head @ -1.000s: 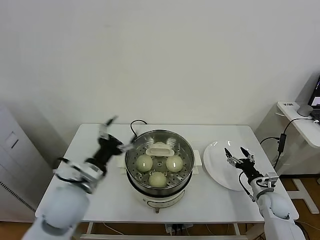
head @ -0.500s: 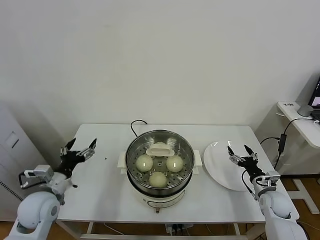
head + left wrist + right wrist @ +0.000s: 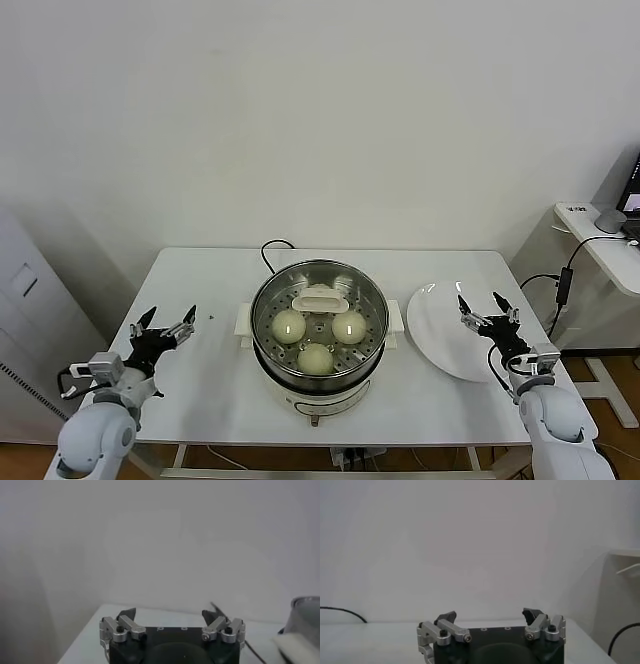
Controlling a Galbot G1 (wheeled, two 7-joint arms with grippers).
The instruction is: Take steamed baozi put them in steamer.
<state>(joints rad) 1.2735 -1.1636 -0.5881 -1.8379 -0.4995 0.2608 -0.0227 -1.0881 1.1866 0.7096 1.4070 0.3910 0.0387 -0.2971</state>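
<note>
The steel steamer stands at the table's middle. Three cream-white baozi lie on its perforated tray: one on the left, one on the right, one in front. A clear lid with a cream handle covers the steamer. A fourth baozi shows in part at the back, under the lid's handle. My left gripper is open and empty over the table's left front part; it also shows in the left wrist view. My right gripper is open and empty above the white plate; it also shows in the right wrist view.
A black cord runs from behind the steamer. A side table with a mouse stands at the far right. A grey cabinet stands at the left. The steamer's rim shows in the left wrist view.
My left arm has drawn back from beside the steamer, leftward and down toward the table's left front corner. My right gripper has barely shifted.
</note>
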